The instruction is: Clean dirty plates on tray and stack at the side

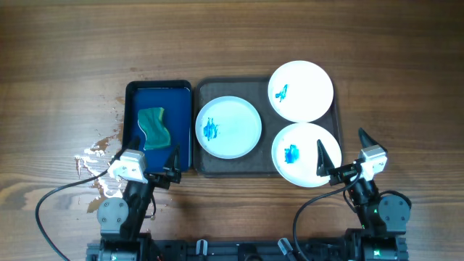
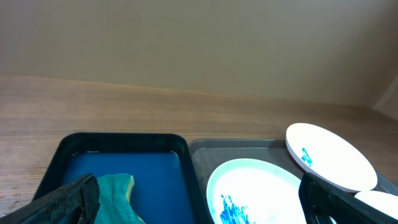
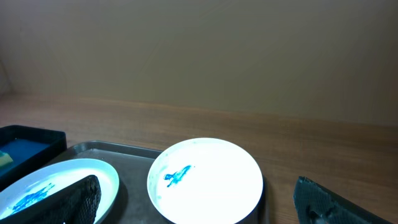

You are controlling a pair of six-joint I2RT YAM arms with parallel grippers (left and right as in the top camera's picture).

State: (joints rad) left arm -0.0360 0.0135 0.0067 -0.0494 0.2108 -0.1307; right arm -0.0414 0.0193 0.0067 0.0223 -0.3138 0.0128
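Table (image 1: pixel 58 58) splatter (image 1: pixel 94 156), whole tray (image 1: pixel 232 165): overhead only

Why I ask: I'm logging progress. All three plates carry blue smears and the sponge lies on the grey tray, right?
Not quite. All three plates carry blue smears, but the sponge lies in the smaller blue tray, not on the grey tray; the overhead view shows it.

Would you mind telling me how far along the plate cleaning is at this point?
Nothing looks done yet: the left plate, far plate and near plate all sit on the grey tray with blue smears. Nothing is in hand: the left end effector and right end effector are open and empty; the sponge lies in the blue tray. Wiping and stacking all remain.
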